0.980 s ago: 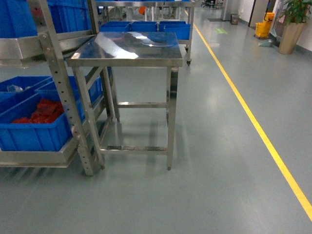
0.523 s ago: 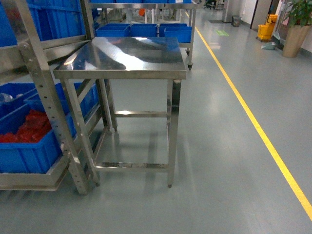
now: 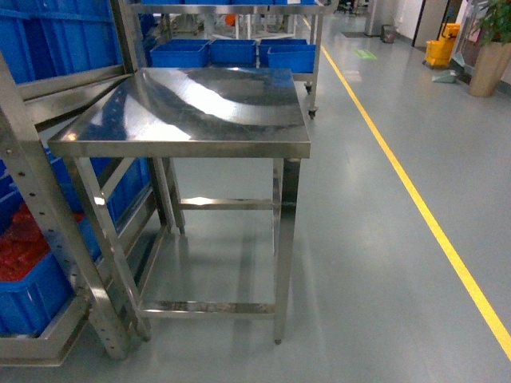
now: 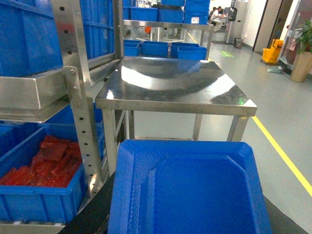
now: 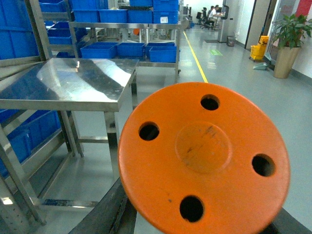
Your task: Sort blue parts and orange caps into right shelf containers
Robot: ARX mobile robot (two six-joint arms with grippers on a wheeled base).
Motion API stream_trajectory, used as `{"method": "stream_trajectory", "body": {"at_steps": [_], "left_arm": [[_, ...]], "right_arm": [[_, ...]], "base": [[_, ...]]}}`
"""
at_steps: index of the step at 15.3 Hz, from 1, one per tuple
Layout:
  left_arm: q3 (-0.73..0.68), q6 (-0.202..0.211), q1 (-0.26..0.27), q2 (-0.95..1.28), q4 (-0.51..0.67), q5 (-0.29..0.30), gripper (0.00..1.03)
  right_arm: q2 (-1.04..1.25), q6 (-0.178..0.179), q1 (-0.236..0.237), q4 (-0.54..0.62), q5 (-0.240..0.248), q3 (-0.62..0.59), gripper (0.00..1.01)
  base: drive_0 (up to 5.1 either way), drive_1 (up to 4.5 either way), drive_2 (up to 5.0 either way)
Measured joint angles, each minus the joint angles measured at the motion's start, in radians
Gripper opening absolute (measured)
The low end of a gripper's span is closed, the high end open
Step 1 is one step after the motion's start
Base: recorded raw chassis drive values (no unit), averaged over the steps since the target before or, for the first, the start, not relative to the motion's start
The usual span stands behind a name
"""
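A blue part [image 4: 195, 190], a shallow tray-like moulding, fills the bottom of the left wrist view. My left gripper [image 4: 187, 226] is shut on it, with dark fingers [image 4: 92, 214] showing at its sides. In the right wrist view a round orange cap [image 5: 202, 156] with several holes sits in my right gripper [image 5: 200, 222], which is shut on it. Large blue crates, the shelf containers [image 3: 48, 40], stand on the steel rack at left. A lower crate [image 4: 39, 200] holds red pieces [image 4: 48, 161]. Neither gripper shows in the head view.
A steel table [image 3: 192, 104] stands straight ahead against the rack. Behind it is another rack with blue crates [image 3: 231, 52]. A yellow floor line [image 3: 415, 199] runs along the right, with a yellow bucket [image 3: 439, 48] and a plant pot [image 3: 491, 64] far off.
The head view has come closer to the table and the rack. Both look larger, and the rack has slid towards the left edge.
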Motion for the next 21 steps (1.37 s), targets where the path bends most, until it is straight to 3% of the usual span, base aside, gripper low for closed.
{"method": "stream_trajectory", "body": {"at_steps": [19, 21], "left_arm": [[0.0, 0.0, 0.0, 0.0, -0.002, 0.0, 0.41], [0.0, 0.0, 0.0, 0.0, 0.0, 0.0, 0.41]], "right_arm": [[0.0, 0.0, 0.0, -0.001, 0.003, 0.0, 0.43], [0.0, 0.0, 0.0, 0.002, 0.001, 0.0, 0.43]], "base": [[0.0, 0.0, 0.0], [-5.0, 2.43, 2.4]]}}
